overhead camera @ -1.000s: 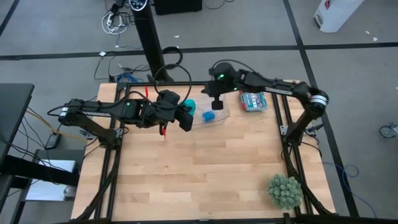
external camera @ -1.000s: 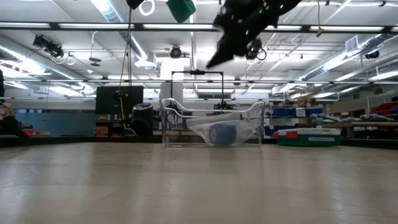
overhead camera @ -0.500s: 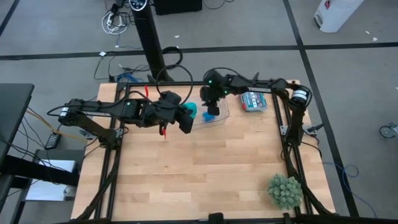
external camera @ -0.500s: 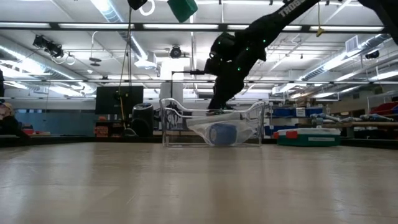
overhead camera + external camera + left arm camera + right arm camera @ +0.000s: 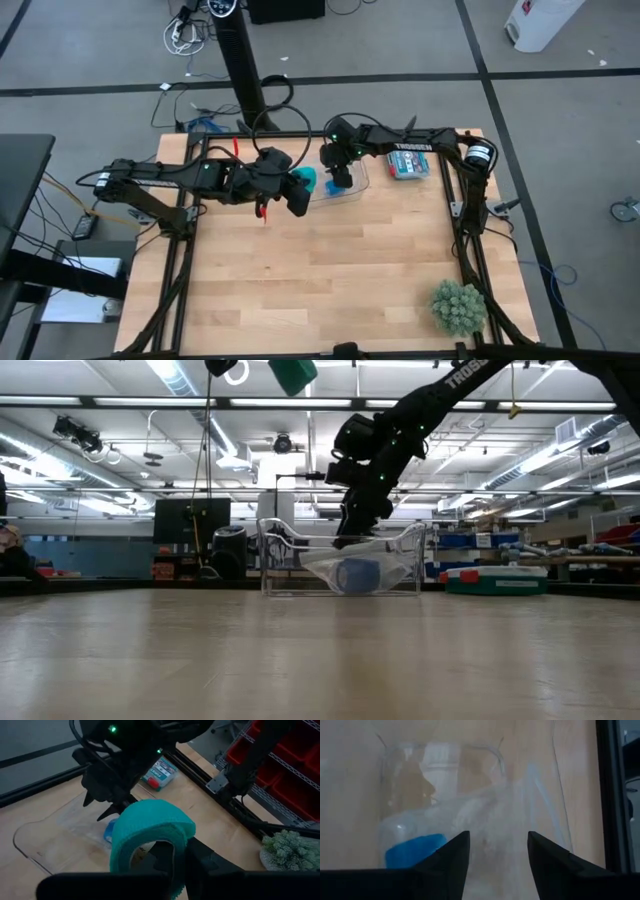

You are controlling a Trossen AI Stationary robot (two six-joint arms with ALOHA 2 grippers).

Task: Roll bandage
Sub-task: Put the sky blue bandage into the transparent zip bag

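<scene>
Crowding the clear tray (image 5: 352, 190): blue roll (image 5: 415, 850), right end effector (image 5: 340, 180)

The tabletop (image 5: 330, 270) is pale wood with a smooth, matt grain. The bandage (image 5: 150, 832) is soft teal cloth, finely ribbed. The tray (image 5: 470, 820) is clear glossy plastic. The left hand (image 5: 172, 865) and right hand (image 5: 495, 855) look matt black.

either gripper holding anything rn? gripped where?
Left gripper is shut on the teal bandage coil, pinching its wall. Right gripper is open above the clear tray, holding nothing.
</scene>
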